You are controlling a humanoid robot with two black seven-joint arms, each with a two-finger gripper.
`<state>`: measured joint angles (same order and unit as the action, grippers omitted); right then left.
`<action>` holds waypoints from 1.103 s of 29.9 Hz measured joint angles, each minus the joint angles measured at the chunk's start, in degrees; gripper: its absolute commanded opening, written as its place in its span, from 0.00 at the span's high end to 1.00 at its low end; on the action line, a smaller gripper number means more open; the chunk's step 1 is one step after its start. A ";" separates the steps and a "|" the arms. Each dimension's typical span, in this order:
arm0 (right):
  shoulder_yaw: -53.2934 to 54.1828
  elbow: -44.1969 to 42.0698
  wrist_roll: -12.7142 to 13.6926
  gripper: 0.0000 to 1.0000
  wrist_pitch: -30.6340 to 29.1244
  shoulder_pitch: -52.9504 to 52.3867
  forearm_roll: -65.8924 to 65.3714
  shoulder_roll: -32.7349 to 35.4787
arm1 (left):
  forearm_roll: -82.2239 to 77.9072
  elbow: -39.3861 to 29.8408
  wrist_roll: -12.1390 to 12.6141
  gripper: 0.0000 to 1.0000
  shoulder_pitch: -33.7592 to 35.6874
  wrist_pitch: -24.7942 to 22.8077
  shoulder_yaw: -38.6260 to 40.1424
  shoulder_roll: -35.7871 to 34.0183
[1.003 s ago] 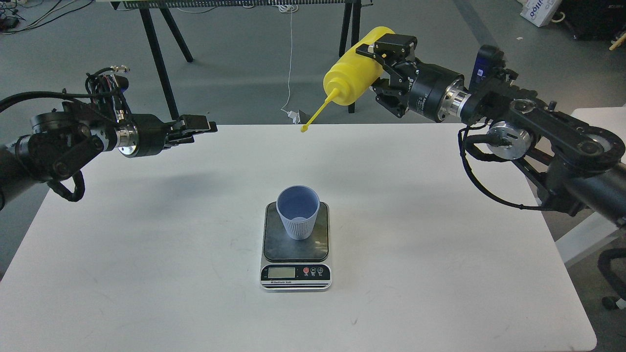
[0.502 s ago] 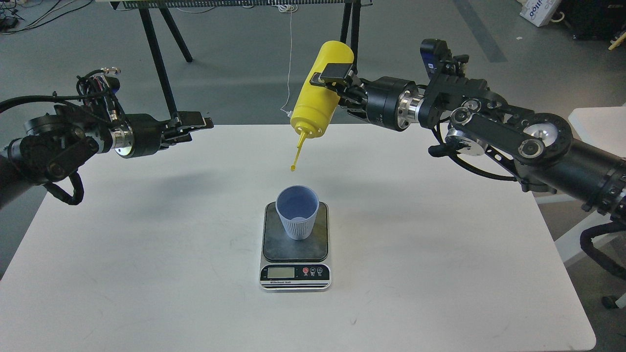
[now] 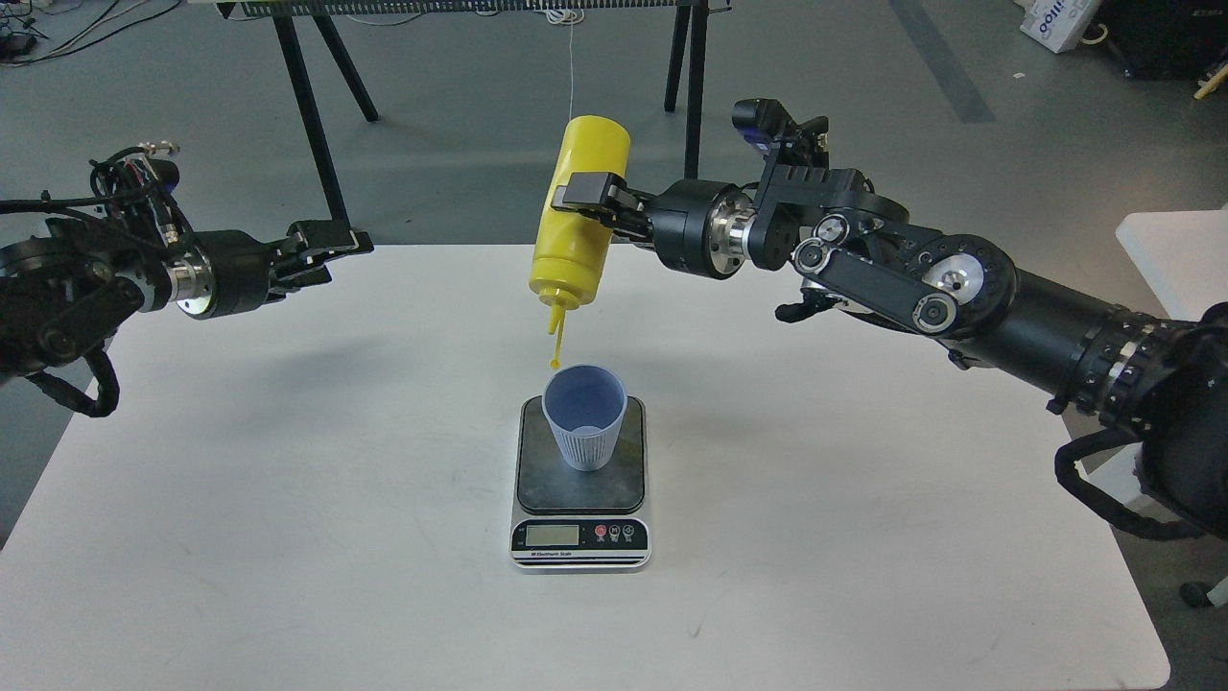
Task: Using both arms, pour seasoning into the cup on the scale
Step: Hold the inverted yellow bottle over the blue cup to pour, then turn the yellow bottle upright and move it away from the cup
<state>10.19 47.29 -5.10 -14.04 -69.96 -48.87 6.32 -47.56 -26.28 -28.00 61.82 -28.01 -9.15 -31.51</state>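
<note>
The pale blue ribbed cup (image 3: 584,420) stands upright on the dark plate of the scale (image 3: 579,485) at the table's middle. My right gripper (image 3: 593,199) is shut on the yellow squeeze bottle (image 3: 576,213), which hangs nearly upside down, nozzle pointing down. The nozzle tip is just above the cup's far rim, slightly left of its centre. No seasoning shows falling or in the cup. My left gripper (image 3: 331,245) is empty at the table's far left edge, well away from the cup; its fingers look nearly closed.
The white table (image 3: 288,499) carries only the scale and cup. Black stand legs (image 3: 307,106) rise behind the table's far edge. A second white table edge (image 3: 1170,250) shows at the right.
My right arm has swung left and down with the bottle, tipping it from slanted to nearly upside down over the cup. My left arm has drawn back to the left.
</note>
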 measured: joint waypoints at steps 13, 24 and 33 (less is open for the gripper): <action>-1.70 -1.28 0.10 0.98 -0.31 -1.10 -2.96 -1.49 | 0.01 -0.03 0.00 0.20 -0.12 0.02 0.01 0.10; -1.02 -1.99 -0.03 0.98 -0.09 -1.50 -2.59 -1.06 | -0.03 -0.16 0.00 0.20 -0.17 0.02 0.01 0.60; 14.48 -5.64 2.87 0.98 -0.31 0.06 5.62 -1.12 | 0.43 -0.31 0.00 0.20 -0.52 0.02 0.19 0.77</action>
<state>24.67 41.65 -2.23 -14.35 -69.90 -43.25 5.20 -47.13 -26.59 -28.00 61.30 -28.00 -8.96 -30.74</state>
